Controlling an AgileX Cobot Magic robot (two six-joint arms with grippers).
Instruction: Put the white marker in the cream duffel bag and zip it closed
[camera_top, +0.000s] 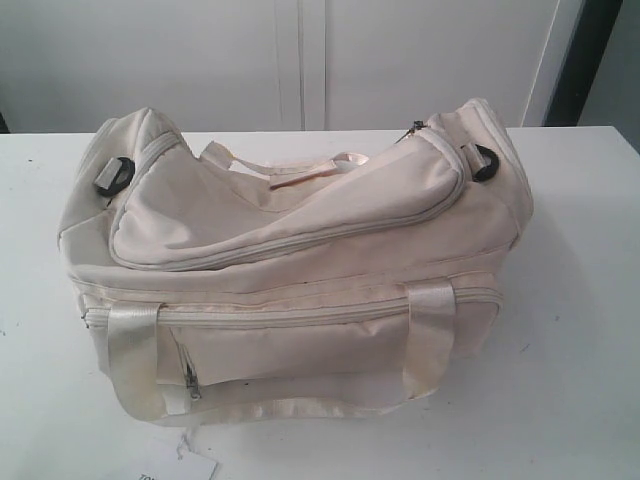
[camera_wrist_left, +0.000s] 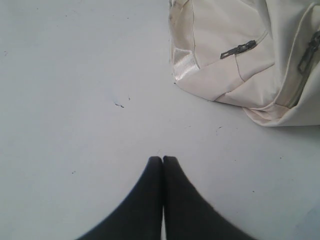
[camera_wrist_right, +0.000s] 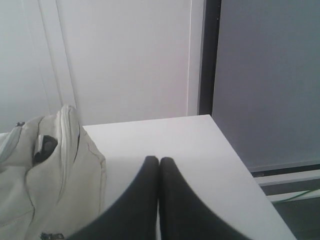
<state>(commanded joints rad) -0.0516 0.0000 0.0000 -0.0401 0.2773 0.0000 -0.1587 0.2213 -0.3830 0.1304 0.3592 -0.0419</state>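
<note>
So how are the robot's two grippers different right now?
The left gripper's camera shows the table top; the right gripper points out across the table toward the wall. The left gripper faces the bag's zip pocket; the right gripper sits beside the bag's end with its black clip. Both are black, shut and empty.

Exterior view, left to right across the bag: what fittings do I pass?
On the cream duffel bag: left black end clip → front pocket zip pull → top handle → right front strap → right black end clip.
</note>
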